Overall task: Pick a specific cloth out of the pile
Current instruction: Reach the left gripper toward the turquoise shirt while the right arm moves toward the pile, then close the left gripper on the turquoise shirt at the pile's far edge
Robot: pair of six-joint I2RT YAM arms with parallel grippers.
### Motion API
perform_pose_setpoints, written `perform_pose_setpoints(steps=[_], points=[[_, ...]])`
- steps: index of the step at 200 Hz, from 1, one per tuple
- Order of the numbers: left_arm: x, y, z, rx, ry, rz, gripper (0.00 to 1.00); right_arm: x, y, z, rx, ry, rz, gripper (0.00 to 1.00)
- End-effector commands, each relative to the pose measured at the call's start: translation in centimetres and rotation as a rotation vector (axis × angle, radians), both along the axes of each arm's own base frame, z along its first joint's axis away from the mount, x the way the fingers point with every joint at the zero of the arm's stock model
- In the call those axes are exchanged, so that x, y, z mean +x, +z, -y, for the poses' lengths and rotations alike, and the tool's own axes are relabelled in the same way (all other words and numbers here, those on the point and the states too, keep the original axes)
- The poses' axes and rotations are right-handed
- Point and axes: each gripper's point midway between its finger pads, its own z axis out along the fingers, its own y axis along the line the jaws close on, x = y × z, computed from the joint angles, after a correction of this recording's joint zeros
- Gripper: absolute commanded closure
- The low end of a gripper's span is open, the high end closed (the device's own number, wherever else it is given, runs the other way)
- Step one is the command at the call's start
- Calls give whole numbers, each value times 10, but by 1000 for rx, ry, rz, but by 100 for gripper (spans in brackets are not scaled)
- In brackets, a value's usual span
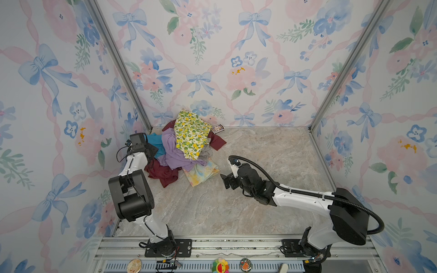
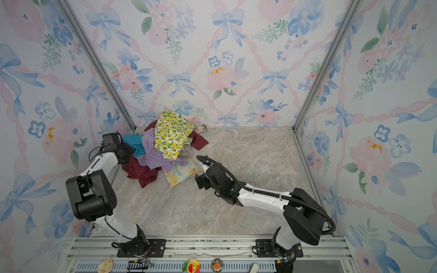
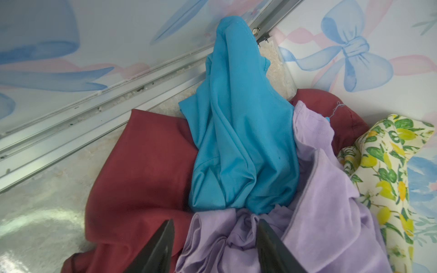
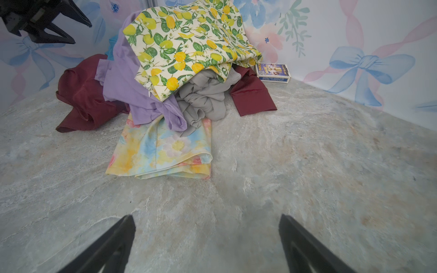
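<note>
As both top views show, the plain turquoise-blue fabric cloth [image 1: 155,141] [image 2: 135,141] lies on the left flank of the heaped pile of mixed cloths [image 1: 189,141] [image 2: 172,139], toward the rear-left corner; left wrist view: it drapes over crumpled maroon fabric [image 3: 142,177], lavender fabric [image 3: 319,201] overlapping its edge; left gripper [image 3: 215,222] parted, grasping nothing; right wrist view: right gripper [image 4: 207,215] spread wide above the grey marbled tabletop [image 4: 307,165], empty.

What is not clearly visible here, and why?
- Plain turquoise-blue soft cloth: both top views, mostly behind left arm and lavender purple cloth.
- Crumpled grey cloth: right wrist view, partly under yellow lemon-print cloth.
- Small printed cardboard box: top views, lettering too small.
- Left claw: left wrist view, fingers cut off by picture edge.
</note>
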Motion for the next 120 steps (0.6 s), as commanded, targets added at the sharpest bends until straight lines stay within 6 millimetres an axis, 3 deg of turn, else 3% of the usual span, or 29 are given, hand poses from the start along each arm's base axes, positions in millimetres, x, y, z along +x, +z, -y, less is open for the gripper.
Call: perform_pose_setpoints(steps=[1, 60, 120], points=[[14, -5, 4, -47, -5, -1, 43, -3, -7, -7, 3, 40, 0, 2], [54, -15, -1, -41, -8, -12, 39, -4, -18, -8, -20, 58, 6, 3], [78, -41, -8, -34, -8, -76, 38, -21, -15, -19, -29, 200, 66, 3]])
